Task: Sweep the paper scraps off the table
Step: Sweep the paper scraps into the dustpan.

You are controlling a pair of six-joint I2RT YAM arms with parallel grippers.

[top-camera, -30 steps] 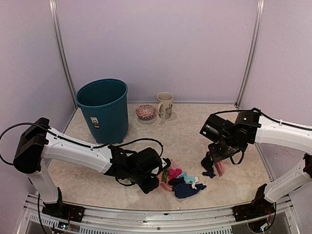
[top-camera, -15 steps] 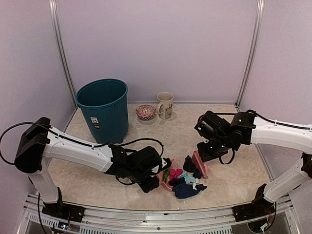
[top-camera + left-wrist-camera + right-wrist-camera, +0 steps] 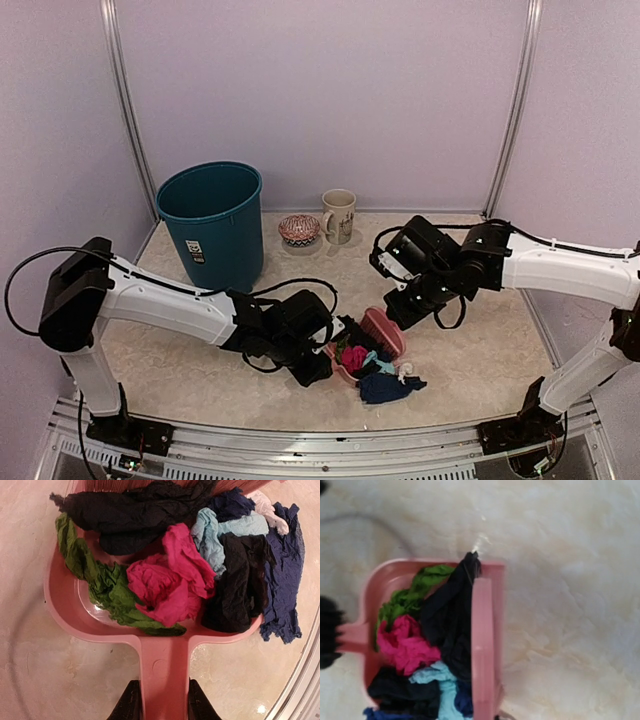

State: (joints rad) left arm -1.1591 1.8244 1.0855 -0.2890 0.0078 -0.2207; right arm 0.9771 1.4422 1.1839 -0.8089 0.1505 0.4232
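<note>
A pink dustpan [image 3: 65, 605] lies on the table [image 3: 480, 350], and my left gripper [image 3: 162, 707] is shut on its handle [image 3: 164, 670]. The paper scraps [image 3: 170, 585] fill the pan in green, magenta, black and teal. A navy scrap [image 3: 285, 580] and a white one [image 3: 408, 372] lie past the pan's side edge on the table. My right gripper [image 3: 405, 308] is shut on a pink brush [image 3: 383, 330], which stands against the pan's mouth with its back [image 3: 482, 645] beside the black scraps [image 3: 450, 615]. Its fingers are hidden in the right wrist view.
A teal bin [image 3: 212, 225] stands at the back left. A patterned bowl [image 3: 299, 230] and a beige mug [image 3: 339, 215] sit beside it near the back wall. A metal rail [image 3: 300, 440] runs along the table's front edge.
My right arm has swept the brush leftward across the table to the dustpan's mouth, pushing a black scrap in with the others. The left arm and dustpan have hardly moved.
</note>
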